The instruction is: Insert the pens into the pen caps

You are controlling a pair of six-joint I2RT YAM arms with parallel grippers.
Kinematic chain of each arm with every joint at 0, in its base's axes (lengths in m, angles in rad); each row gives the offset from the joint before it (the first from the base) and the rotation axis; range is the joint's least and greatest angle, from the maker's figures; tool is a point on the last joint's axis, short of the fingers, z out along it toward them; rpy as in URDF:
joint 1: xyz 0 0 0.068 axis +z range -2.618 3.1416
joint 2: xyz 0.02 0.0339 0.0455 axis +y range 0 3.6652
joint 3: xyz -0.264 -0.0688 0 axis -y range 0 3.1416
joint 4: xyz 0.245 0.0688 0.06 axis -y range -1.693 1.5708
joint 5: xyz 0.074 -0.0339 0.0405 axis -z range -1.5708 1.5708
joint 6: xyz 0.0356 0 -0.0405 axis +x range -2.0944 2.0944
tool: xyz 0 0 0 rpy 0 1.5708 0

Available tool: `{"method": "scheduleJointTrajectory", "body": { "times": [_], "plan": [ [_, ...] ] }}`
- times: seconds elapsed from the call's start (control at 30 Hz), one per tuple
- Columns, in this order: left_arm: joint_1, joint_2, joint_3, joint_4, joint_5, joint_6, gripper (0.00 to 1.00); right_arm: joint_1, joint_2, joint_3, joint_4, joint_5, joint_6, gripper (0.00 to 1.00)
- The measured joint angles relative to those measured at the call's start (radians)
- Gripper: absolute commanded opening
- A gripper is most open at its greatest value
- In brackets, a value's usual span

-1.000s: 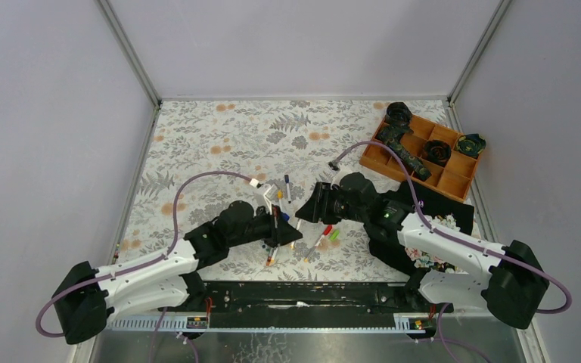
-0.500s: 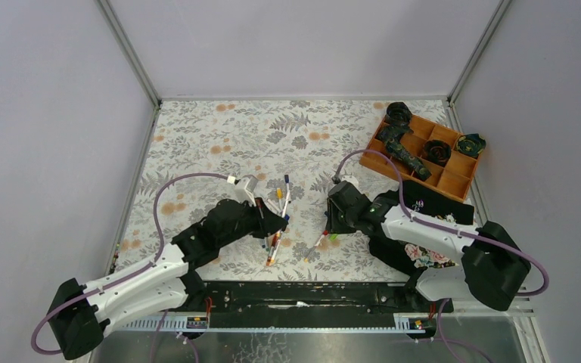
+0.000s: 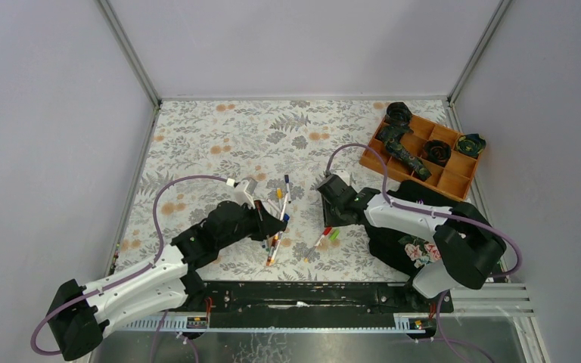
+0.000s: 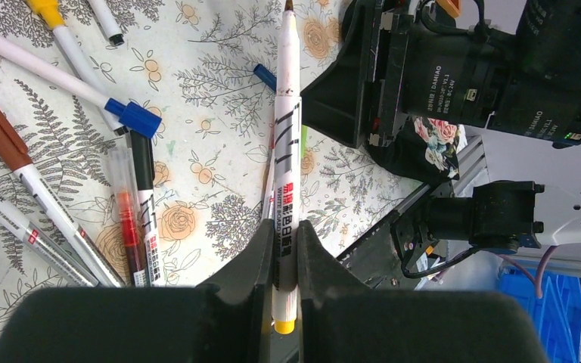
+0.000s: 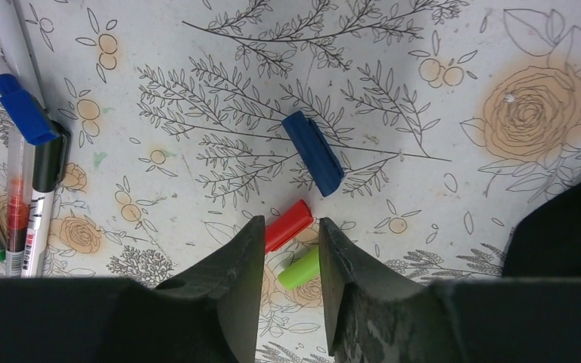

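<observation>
Left gripper (image 4: 286, 236) clenches white yellow-ended marker pen (image 4: 287, 136), tip out for capping; right gripper (image 5: 290, 237), unclenched, hovers near short blue plastic cap (image 5: 293, 219).

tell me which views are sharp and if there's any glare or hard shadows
Left wrist: sharp, print on the held pen readable, no glare; right wrist: crisp, blue cap casts only a soft shadow; top external: even diffuse light, but the pens are too small for detail.
</observation>
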Motion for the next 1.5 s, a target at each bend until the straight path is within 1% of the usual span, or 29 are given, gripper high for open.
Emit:
{"method": "scheduleJointTrajectory", "body": {
  "times": [0.23,0.4,0.5,0.67,0.87,1.1,1.23,1.5],
  "plan": [
    [0.0,0.0,-0.006,-0.01,0.0,0.0,0.0,0.0,0.025,0.0,0.04,-0.026,0.0,0.43],
    [0.0,0.0,-0.008,-0.016,0.0,0.0,0.0,0.0,0.061,0.0,0.066,-0.028,0.0,0.43],
    [0.0,0.0,-0.009,-0.017,0.0,0.0,0.0,0.0,0.084,0.001,0.075,-0.027,0.0,0.46],
    [0.0,-0.003,-0.009,-0.022,-0.002,0.0,0.0,0.0,0.106,0.014,0.074,-0.016,0.005,0.54],
    [0.0,-0.023,-0.009,-0.029,-0.01,0.0,0.0,-0.01,0.135,0.04,0.078,0.009,0.007,0.6],
    [0.001,-0.043,-0.009,-0.05,-0.018,0.0,0.0,-0.031,0.2,0.105,0.082,0.057,0.002,0.62],
    [0.003,-0.054,-0.009,-0.064,-0.026,0.0,0.0,-0.034,0.23,0.137,0.071,0.093,-0.002,0.56],
    [0.003,-0.058,-0.009,-0.071,-0.03,0.0,0.0,-0.035,0.275,0.184,0.052,0.154,-0.003,0.34]
  ]
}}
